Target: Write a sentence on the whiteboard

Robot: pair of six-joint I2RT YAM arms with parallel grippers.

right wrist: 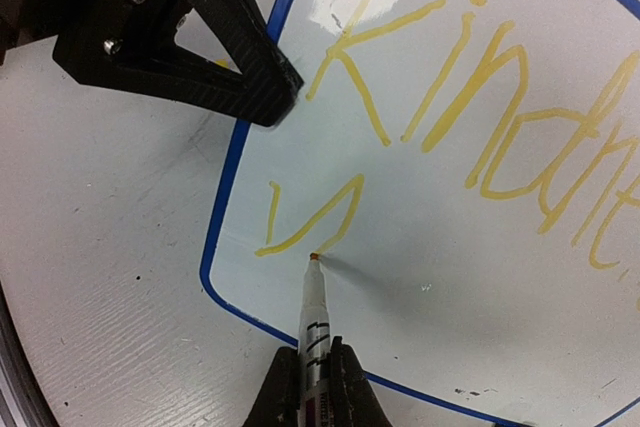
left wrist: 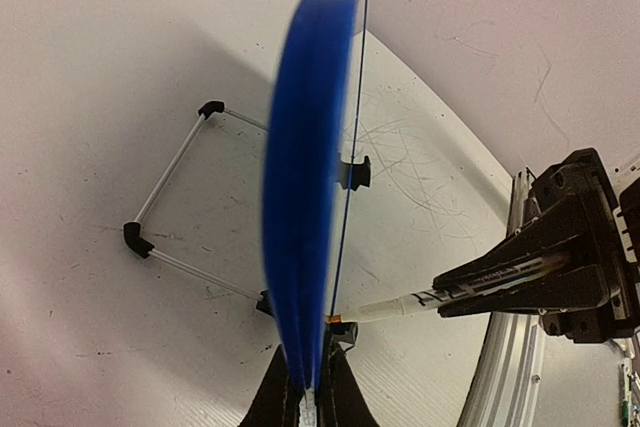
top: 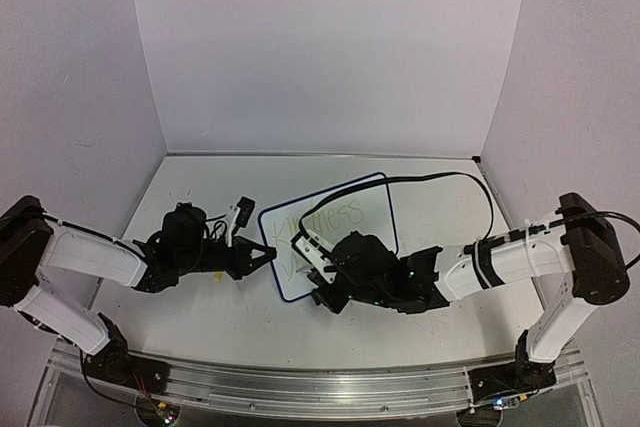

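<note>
Left end effector [left wrist: 312, 392] pinches the whiteboard [right wrist: 400, 247] by its left edge. Right end effector [right wrist: 315, 382] clamps a marker [right wrist: 313, 312], its tip touching the whiteboard beneath the first line of the sentence [right wrist: 495, 117], seemingly mid-letter.

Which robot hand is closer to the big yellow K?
Left. The left gripper clamps the blue edge of the whiteboard right beside the K; the right gripper holds a marker farther off, its tip on the line below the K.
</note>
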